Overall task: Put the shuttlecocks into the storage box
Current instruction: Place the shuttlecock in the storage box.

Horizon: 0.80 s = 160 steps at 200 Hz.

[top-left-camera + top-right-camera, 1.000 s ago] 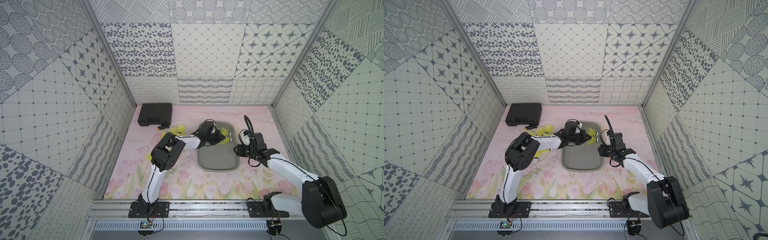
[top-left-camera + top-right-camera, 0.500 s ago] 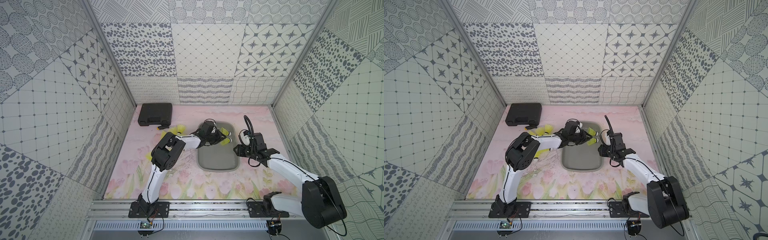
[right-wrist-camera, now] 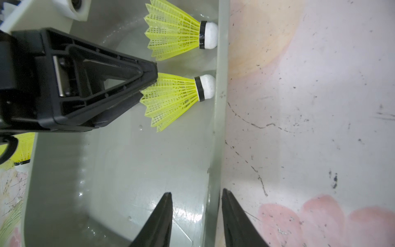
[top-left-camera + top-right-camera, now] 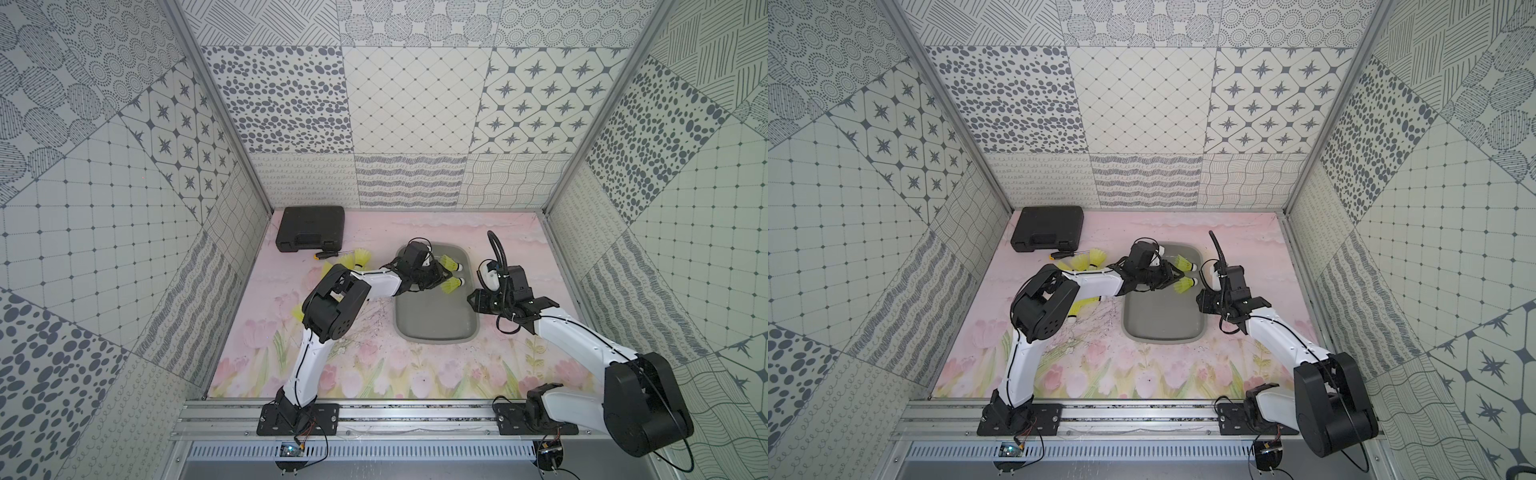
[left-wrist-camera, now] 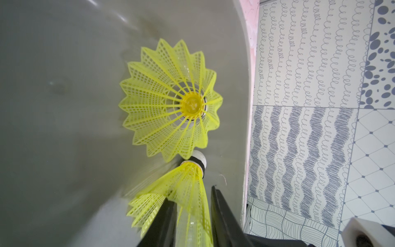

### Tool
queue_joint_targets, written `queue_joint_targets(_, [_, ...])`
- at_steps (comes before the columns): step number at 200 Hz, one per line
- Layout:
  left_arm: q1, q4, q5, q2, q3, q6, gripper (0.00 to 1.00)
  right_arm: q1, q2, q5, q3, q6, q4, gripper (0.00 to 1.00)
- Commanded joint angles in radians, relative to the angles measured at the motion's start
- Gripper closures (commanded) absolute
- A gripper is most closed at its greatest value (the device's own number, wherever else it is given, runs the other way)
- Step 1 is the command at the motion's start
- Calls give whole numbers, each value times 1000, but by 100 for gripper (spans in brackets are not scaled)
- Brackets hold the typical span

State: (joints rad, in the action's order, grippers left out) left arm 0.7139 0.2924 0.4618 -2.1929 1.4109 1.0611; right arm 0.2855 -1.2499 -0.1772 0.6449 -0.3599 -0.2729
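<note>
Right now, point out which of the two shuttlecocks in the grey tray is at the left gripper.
The near shuttlecock, on the robot's side: its skirt sits between the fingers of the left gripper. The far shuttlecock lies beside it, outside the fingers.

2 yellow-green shuttlecocks [image 4: 451, 262] lie in grey storage box [image 4: 436, 320]; others [image 4: 361, 258] outside.

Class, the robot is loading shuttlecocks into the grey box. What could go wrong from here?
One shuttlecock lies with its skirt between the parted fingers of the left end effector; withdrawing might snag and drag it out.
It and a second shuttlecock rest with corks at the low wall of the storage box; a nudge could tip them over.
The right end effector is poised at that wall, so the two might collide.
</note>
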Motion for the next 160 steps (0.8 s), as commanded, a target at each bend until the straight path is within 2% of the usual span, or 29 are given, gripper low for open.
queue_joint_targets(1, [-4,-3,27,-4,31,-39,73,-2,18,8,-8,-1,19,58])
queue_joint_targets(110, [-10,-24,10,-1,31,-40,74,-2,16,13,-6,-1,16,58])
queue_joint_targets(160, [-10,-16,-2,28,8,-43,64,-2,17,14,-3,-2,16,59])
